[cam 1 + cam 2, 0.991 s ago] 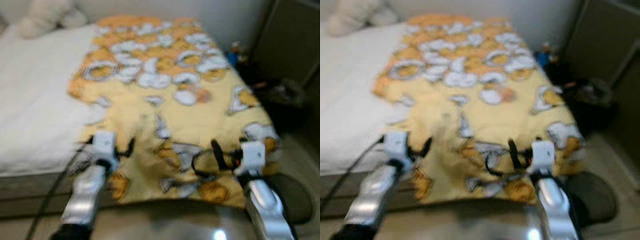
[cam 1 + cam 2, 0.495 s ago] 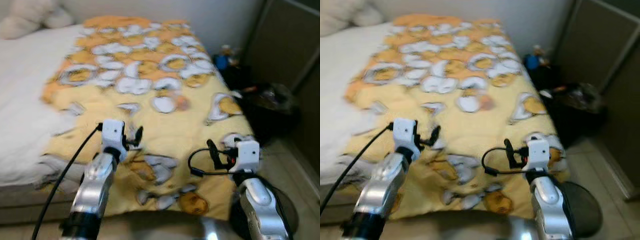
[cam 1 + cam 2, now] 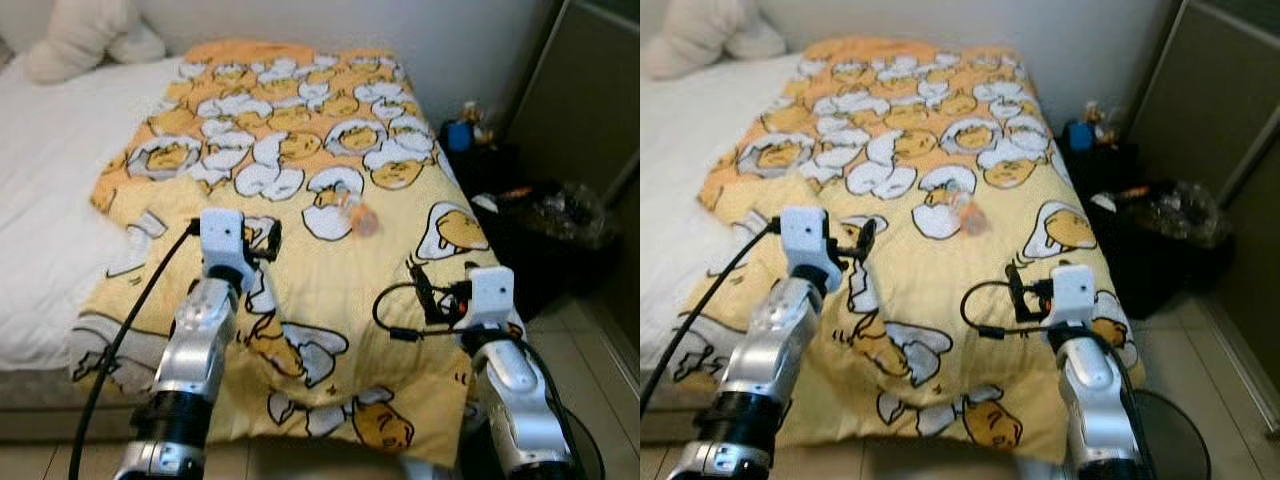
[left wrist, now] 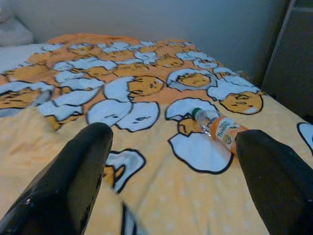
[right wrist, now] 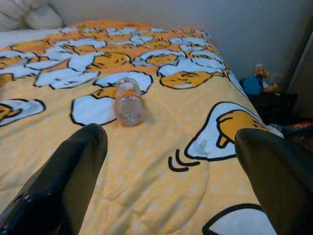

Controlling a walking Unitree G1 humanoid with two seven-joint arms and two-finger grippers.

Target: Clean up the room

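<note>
The left pincer [image 4: 171,161] hovers over the near left part of the blanket [image 3: 330,250], its two black fingers [image 4: 68,181] spread wide with nothing between them. The right pincer [image 5: 171,166] hovers over the near right part of the blanket, its fingers [image 5: 68,171] likewise wide apart and empty. A black cable [image 3: 395,325] loops beside the right wrist.

Between the two pincers and a little farther off, a clear plastic bottle [image 3: 358,215] with an orange label lies on its side on the blanket, apart from both. The yellow blanket, printed with egg cartoons, covers the right side of the bed; the white sheet [image 3: 50,180] is bare on the left, with a pillow [image 3: 85,40] at the far left end.

To the right of the bed, dark bags [image 3: 555,215] and a small blue figure [image 3: 462,130] sit on the floor by the wall.
</note>
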